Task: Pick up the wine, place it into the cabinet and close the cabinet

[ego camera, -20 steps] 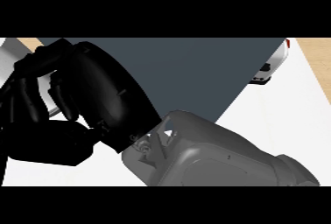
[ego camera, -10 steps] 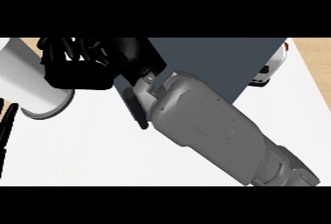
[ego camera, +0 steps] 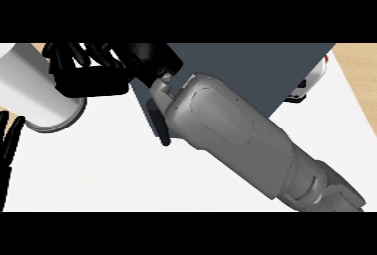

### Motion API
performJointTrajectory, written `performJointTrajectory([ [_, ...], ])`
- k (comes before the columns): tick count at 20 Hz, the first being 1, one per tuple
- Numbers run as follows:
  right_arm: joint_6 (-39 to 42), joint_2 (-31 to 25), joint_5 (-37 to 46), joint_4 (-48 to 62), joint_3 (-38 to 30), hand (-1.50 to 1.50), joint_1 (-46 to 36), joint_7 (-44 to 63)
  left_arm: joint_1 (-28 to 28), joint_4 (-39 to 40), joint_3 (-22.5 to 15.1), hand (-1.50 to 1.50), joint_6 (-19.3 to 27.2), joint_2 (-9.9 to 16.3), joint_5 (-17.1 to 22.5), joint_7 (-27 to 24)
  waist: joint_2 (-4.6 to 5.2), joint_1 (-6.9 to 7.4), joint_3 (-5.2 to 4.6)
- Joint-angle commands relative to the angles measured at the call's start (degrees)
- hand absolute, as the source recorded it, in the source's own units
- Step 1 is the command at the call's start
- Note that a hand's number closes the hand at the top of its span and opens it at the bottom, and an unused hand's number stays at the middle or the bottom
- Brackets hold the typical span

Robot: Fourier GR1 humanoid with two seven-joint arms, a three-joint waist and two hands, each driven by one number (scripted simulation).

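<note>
Head view: since a second ago my right hand has swung up and slightly right, still partly in front of the dark cabinet; a white cylinder has come into view. Fingers curled, holding nothing visible. The wine is not identifiable here, so its position relative to the hand is undetermined. My left hand shows fingers only.

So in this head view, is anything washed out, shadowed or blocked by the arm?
Head view: lighting is flat, with no glare. The white counter shows no clear shadows. The right forearm fills the middle and hides part of the dark grey cabinet. The right hand is a black mass with little detail. The white cylinder is cut off at the left edge.
</note>
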Motion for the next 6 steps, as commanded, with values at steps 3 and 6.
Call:
performJointTrajectory([
  [3, -0.06, -8.06, 1.94, 8.65, -4.92, 1.5, 2.43, -3.36, -0.34, 0.61, 0.7, -1.5, -0.49, 0.08, -0.1, 0.02, 2.53, -1.91, 2.01],
  [6, -0.23, -7.62, 2.89, 9.54, -4.04, 1.5, 2.29, -3.94, -0.59, -0.46, 0.38, -1.5, 0.29, 0.02, -0.11, 0.85, 2.2, -2.19, 2.06],
])
